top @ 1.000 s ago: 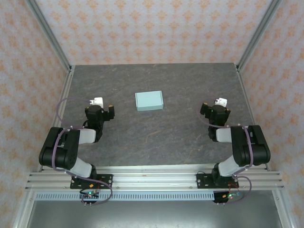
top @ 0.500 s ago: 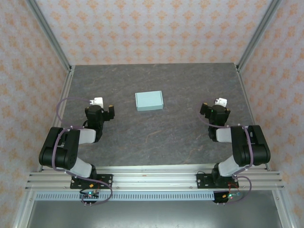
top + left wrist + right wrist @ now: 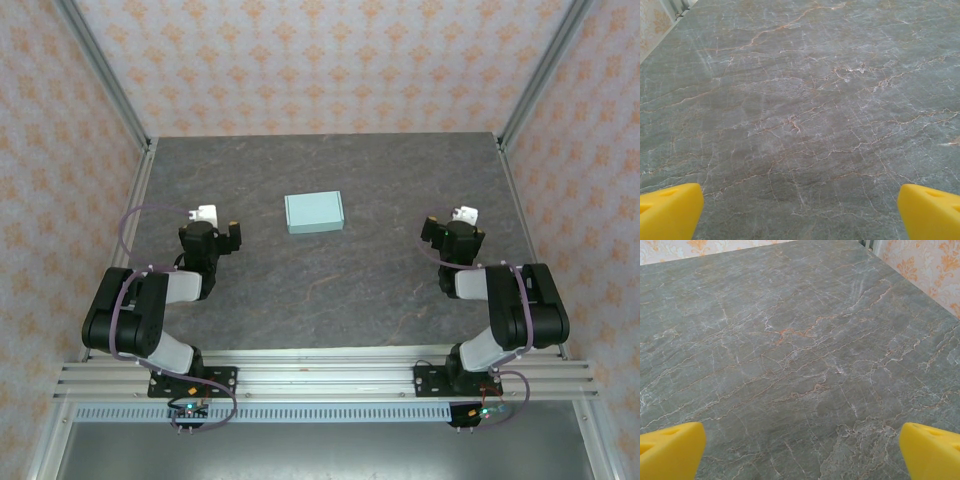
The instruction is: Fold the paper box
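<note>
The paper box [image 3: 314, 212] is a small pale mint-blue rectangular box lying on the grey marbled table [image 3: 330, 290], just behind the middle. My left gripper [image 3: 204, 228] is tucked back over the left side of the table, well to the left of the box. My right gripper [image 3: 458, 228] sits mirrored on the right side, somewhat farther from it. In the left wrist view the gripper [image 3: 800, 212] is open, its yellow fingertips [image 3: 670, 210] wide apart over bare tabletop. The right wrist view shows the same: gripper [image 3: 801, 450] open, yellow fingertips [image 3: 932, 450] spread, nothing between them.
Patterned orange-and-cream walls [image 3: 320, 60] with metal corner posts [image 3: 100, 70] close in the table at the back and both sides. An aluminium rail [image 3: 320, 380] carrying both arm bases runs along the near edge.
</note>
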### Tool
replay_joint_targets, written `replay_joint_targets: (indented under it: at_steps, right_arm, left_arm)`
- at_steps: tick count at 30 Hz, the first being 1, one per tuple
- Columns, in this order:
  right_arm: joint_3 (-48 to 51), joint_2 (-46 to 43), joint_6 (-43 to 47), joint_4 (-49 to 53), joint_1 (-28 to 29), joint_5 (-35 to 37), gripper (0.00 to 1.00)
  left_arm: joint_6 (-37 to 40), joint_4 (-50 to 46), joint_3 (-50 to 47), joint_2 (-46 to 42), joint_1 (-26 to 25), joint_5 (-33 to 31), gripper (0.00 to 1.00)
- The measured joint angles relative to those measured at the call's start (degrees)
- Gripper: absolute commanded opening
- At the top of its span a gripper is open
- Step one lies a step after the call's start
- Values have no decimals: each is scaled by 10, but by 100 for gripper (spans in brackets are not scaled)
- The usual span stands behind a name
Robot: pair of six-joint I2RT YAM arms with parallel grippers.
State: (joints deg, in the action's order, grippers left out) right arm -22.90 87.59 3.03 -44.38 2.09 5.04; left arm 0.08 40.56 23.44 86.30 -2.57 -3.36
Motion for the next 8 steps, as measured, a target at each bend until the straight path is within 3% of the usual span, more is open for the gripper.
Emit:
replay_joint_targets:
  at_steps: [8]
  right_arm:
    - [0, 0, 0, 0, 0, -2, 99]
  left_arm:
    - [0, 0, 0, 0, 0, 0, 100]
